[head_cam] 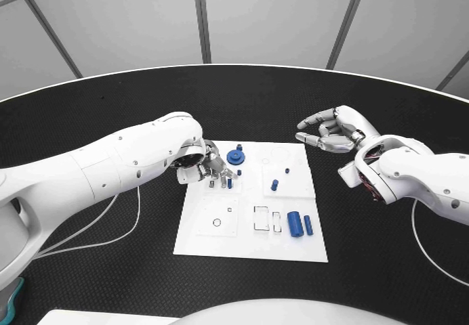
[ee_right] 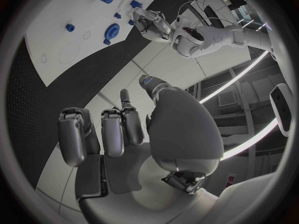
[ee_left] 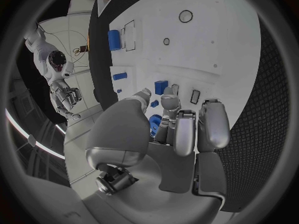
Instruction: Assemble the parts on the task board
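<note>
Parts lie scattered over the flat white rectangular task board (head_cam: 250, 233), so you should judge the assembly as early, with most of it left to do. Two blue cylinders (head_cam: 300, 223) lie loose side by side near the board's near right corner, beside empty rectangular recesses; a small blue peg (head_cam: 274, 184) and a smaller blue stud (head_cam: 287, 169) sit in the far right section, and a round blue gear-like knob (head_cam: 236, 156) sits at the far edge. Whether any of these is already seated you cannot tell.

Your silver left hand (head_cam: 208, 169) hangs over the board's far left section, fingertips down among small blue pieces (ee_left: 161, 87), just beside the knob. Its fingers are curled toward them, but whether they pinch one cannot be told from these views.

Your silver right hand (head_cam: 331, 131) hovers off the board above the black mesh-textured table (head_cam: 391, 257), just past the far right corner, fingers loosely curled and apart, holding nothing, well apart from every part.
</note>
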Robot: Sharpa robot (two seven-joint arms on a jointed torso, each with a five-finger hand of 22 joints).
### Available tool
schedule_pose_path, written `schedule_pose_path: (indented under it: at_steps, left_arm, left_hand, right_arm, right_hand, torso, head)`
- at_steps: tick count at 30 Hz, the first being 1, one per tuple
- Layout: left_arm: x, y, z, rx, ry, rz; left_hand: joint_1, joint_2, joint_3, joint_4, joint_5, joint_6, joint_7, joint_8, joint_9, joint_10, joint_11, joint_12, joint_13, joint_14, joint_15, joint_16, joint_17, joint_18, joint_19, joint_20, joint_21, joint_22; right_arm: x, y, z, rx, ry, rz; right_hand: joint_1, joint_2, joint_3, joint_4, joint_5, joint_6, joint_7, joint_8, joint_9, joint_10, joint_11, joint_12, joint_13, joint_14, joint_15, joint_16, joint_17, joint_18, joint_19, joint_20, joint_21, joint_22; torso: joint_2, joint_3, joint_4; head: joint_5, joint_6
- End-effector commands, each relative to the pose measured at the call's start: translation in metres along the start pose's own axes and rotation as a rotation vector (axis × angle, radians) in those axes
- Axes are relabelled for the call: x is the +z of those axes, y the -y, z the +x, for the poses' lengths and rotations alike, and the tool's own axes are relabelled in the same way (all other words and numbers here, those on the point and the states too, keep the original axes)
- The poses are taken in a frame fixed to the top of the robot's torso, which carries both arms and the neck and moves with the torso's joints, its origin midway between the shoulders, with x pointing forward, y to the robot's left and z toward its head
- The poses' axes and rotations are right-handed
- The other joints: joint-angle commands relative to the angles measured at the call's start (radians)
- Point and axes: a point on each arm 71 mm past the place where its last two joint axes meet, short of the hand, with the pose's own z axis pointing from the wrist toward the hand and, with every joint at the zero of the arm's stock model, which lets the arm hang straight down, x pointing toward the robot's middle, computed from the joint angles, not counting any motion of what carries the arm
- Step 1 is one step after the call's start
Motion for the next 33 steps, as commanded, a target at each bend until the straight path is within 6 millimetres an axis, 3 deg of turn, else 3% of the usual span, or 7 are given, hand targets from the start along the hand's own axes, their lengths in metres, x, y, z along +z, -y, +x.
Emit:
schedule_pose_path:
  at_steps: [1,33]
  left_arm:
    - [-0.0001,-0.001,0.0004,0.002,-0.001,-0.022]
    - [-0.0003,0.0008,0.0029,0.02,-0.019,-0.02]
  left_hand:
    - [0.01,0.001,0.006,-0.001,0.005,-0.006,-0.001,0.004,0.001,-0.004,-0.003,0.004,-0.001,0.077,-0.008,-0.006,0.156,-0.015,0.01,0.0,0.007,0.001]
    - [0.026,-0.011,0.012,-0.002,0.003,-0.006,-0.001,0.003,0.004,-0.004,-0.003,0.005,-0.003,0.077,-0.008,-0.006,0.156,-0.017,0.013,0.0,0.011,0.012]
  right_arm:
    - [0.0001,0.0,0.0001,0.0,0.0,0.0]
    - [0.0023,-0.0006,0.0028,0.001,-0.011,0.0]
  right_hand:
    - [0.008,0.005,-0.001,0.001,0.005,-0.005,0.001,0.005,0.002,0.0,-0.005,-0.001,0.14,0.072,-0.007,-0.003,0.144,0.019,0.043,-0.007,-0.004,0.138]
    - [0.008,0.007,0.0,0.002,0.009,-0.004,0.001,0.007,0.002,0.004,-0.005,0.003,0.142,0.073,-0.008,-0.002,0.145,0.019,0.044,-0.007,-0.003,0.139]
  torso:
    - [0.0,0.0005,-0.0001]
    - [0.0,0.0011,0.0002]
  head:
    - [-0.001,-0.004]
    - [-0.004,-0.005]
